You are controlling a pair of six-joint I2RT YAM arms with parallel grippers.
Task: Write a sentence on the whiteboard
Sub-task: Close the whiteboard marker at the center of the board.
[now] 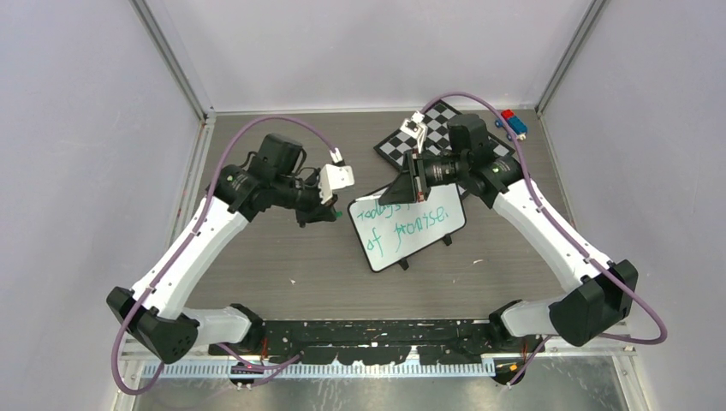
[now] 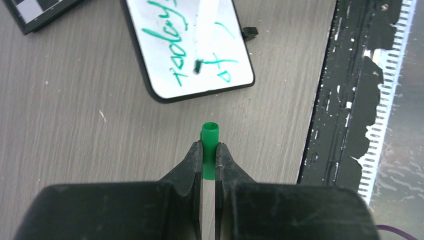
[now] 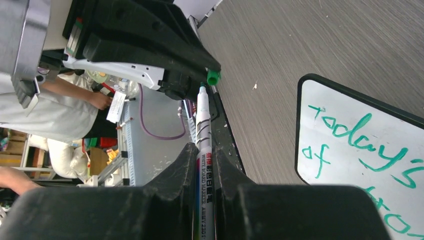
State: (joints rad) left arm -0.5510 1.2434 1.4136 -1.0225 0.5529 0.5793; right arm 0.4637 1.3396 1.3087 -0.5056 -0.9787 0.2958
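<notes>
Sentence: green handwriting (image 1: 415, 224) in two lines, with "today's" above and "of promise" below.
Whiteboard (image 1: 404, 249): sits askew on small black feet in the middle of the table (image 1: 282, 257), under the right gripper. Its far corner is near the chessboard (image 1: 438, 120).
Marker (image 3: 202, 107): white barrel, nib bare, lifted off the board and pointing away from it toward the cap.
Right gripper (image 3: 204, 149): fingers clamped on the marker's barrel, leaving most of its length free in front.
Cap (image 2: 210, 134): green, its open mouth turned toward the board and the marker.
Left gripper (image 2: 210, 150): jaws pressed together on the cap's closed end, hovering over bare table just beside the board's left edge.
Why held so: nib and open mouth face each other with the writing apparently done. This looks like the line-up for recapping, with each arm gripping its piece at the back so the fronts can meet.
Step judged: writing finished or nearly so, capping not yet done.
Bystanders: small red and blue blocks (image 1: 514, 122) sit at the far right, close together.
Hidden: the right gripper covers whatever follows "today's" from above. The right wrist view cuts both lines at the frame edge, and the left wrist view shows only their beginnings.
Hard to tell: whether the nib is truly aligned with the cap, since the marker is a blurred white bar in the left wrist view.
</notes>
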